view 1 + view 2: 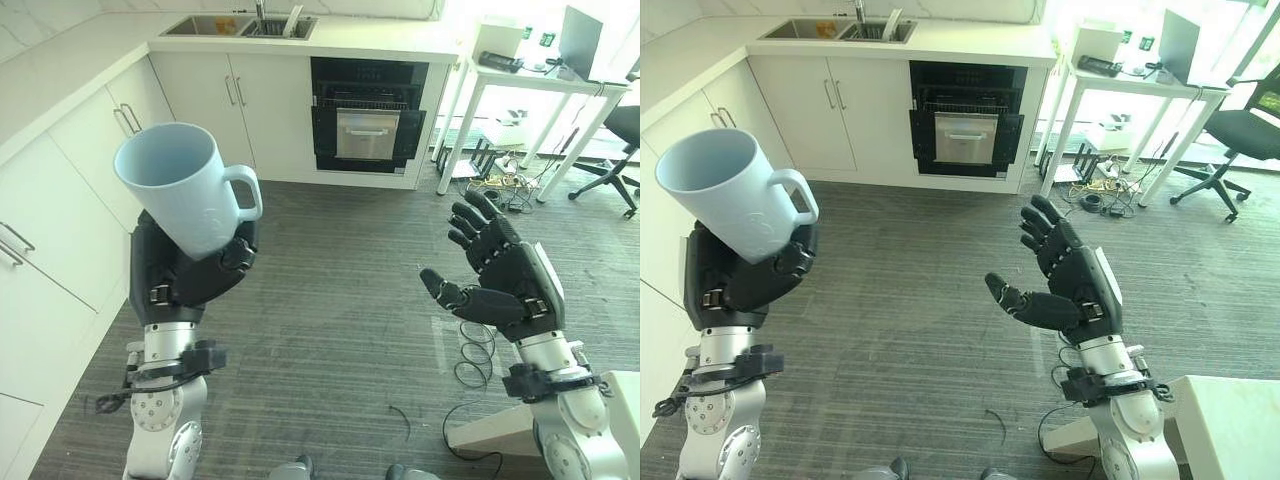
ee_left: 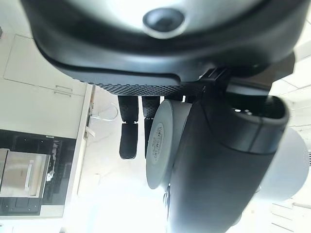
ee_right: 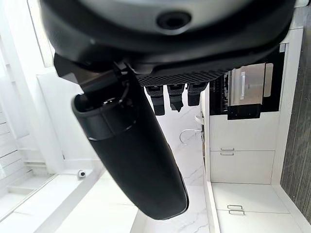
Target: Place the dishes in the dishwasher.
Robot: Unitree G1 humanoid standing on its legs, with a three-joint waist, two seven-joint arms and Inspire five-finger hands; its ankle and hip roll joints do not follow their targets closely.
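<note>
Gripping a pale blue mug (image 1: 183, 185) in the left hand (image 1: 185, 272), mouth tilted toward 10 o'clock, handle at 3 o'clock. Right hand (image 1: 505, 275) open and empty, level with it, well apart. Farther off at 12 o'clock, the black built-in appliance (image 1: 366, 120) under the surface (image 1: 380, 38), probably the destination; nearer the right hand's side, though the mug sits left.

The mug (image 1: 185, 185) looks like smooth, matt pale-blue ceramic. The floor (image 1: 340, 290) is rough grey carpet. The oven (image 1: 366, 122) door is silvery with black edges.
</note>
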